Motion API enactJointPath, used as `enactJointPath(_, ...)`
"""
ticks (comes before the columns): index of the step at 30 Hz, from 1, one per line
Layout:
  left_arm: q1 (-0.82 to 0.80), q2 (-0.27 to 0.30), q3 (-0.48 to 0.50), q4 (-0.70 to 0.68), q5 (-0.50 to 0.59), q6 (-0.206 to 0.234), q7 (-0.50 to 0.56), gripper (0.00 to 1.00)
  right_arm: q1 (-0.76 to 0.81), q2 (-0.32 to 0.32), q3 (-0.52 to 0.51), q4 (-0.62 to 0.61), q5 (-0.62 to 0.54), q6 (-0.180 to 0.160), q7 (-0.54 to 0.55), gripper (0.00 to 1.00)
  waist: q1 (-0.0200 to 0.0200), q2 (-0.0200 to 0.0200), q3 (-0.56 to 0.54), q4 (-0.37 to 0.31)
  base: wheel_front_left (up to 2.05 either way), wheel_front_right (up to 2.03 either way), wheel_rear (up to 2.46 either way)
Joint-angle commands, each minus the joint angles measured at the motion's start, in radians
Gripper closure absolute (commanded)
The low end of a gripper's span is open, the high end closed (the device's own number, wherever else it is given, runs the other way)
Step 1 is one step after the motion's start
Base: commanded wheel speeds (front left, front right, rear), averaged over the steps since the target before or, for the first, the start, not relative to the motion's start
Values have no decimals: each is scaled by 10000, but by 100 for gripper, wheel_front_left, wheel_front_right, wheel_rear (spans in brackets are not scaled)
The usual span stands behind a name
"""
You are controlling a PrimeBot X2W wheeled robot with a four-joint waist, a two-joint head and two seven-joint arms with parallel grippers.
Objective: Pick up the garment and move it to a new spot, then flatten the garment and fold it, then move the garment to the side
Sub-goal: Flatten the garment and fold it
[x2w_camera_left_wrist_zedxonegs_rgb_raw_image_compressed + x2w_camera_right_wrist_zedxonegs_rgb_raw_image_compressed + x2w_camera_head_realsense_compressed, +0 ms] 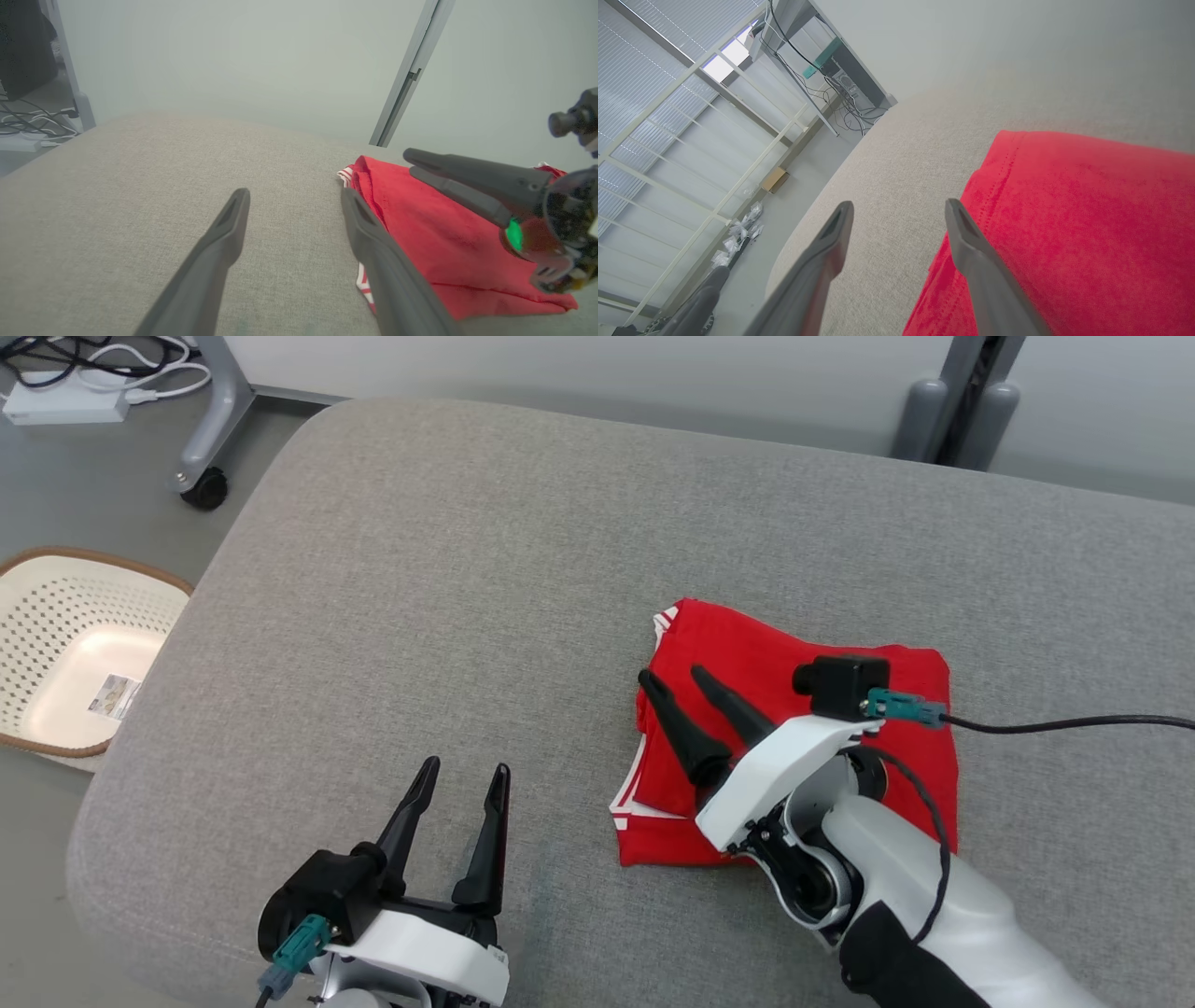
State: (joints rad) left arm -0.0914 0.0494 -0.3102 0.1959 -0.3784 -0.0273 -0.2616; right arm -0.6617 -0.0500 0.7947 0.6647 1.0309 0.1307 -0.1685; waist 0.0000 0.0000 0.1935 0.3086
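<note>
This looks like a robotics lab or test room in an office-type building rather than a home. A grey upholstered bench [523, 569] stands on a bare grey floor [112, 513] next to a metal frame leg [210, 411] on a black caster [203, 488], with a white power box [65, 403] and loose cables [112, 359] on the ground. Around it are plain pale partition walls [233, 60], tall windows with slatted blinds [644, 56], a metal-legged desk [784, 14] trailing wires beside what looks like a computer tower [850, 88], a small cardboard box [775, 179] and a perforated cream laundry basket [47, 616].
</note>
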Motion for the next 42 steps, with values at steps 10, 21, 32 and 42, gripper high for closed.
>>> enactJointPath(10,-51,31,346,6,56,-70,-35,0,81,-1668,-1208,-533,-1959,1,-968,0,0,0,-386,-1645,0,0,0)
enactJointPath(21,-226,34,604,286,-57,-52,-33,0,2140,-1816,-4190,-2056,-5761,1,-981,0,0,0,-608,-2948,0,0,0)
enactJointPath(32,243,34,880,465,-64,122,-35,0,4486,-1191,-5955,-3899,-7326,1,-983,0,0,0,-1422,-3380,0,0,0)
enactJointPath(42,1005,34,956,492,-45,301,-35,0,6080,-819,-6372,-4388,-7683,1,-984,0,0,0,-2042,-3245,0,0,0)
